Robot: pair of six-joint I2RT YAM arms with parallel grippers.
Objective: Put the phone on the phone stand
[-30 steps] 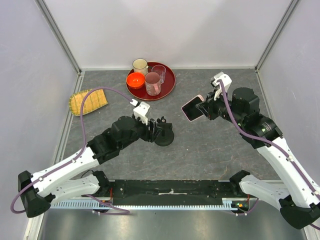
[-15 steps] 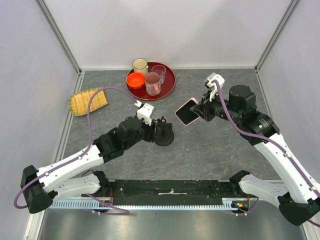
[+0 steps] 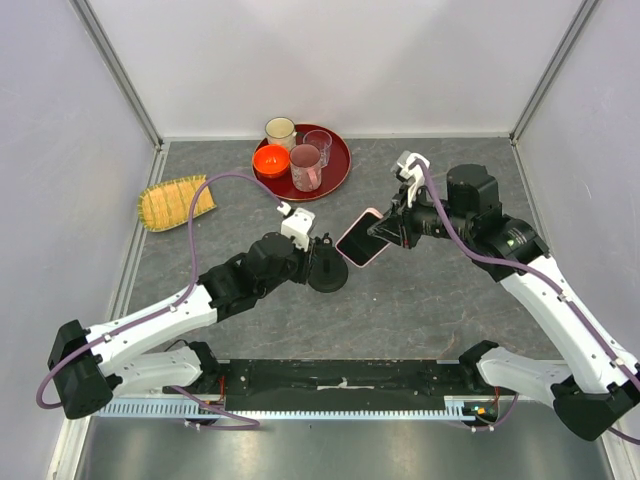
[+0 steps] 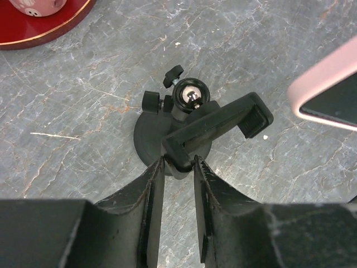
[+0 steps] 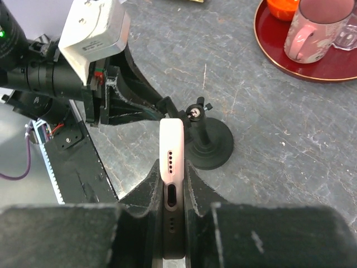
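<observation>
While L tool (image 4: 178, 163) pinches black phone stand (image 4: 217, 120), R tool (image 5: 173, 171) grips pink-cased, black-screen phone (image 3: 360, 238).

- Left wrist view: the phone (image 4: 329, 84) is cut by the right edge and shows only a corner. The red tray (image 4: 56, 25) is cut by the top edge.
- Right wrist view: the phone's near end is visible between the right fingers (image 5: 146, 192).
- Top view: the phone stand (image 3: 328, 276) holder blends into the dark left fingers (image 3: 303, 262).

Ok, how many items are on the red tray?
4: a cream cup back left, a clear glass back right, an orange bowl front left, a pink mug front right. None looks hidden.
</observation>
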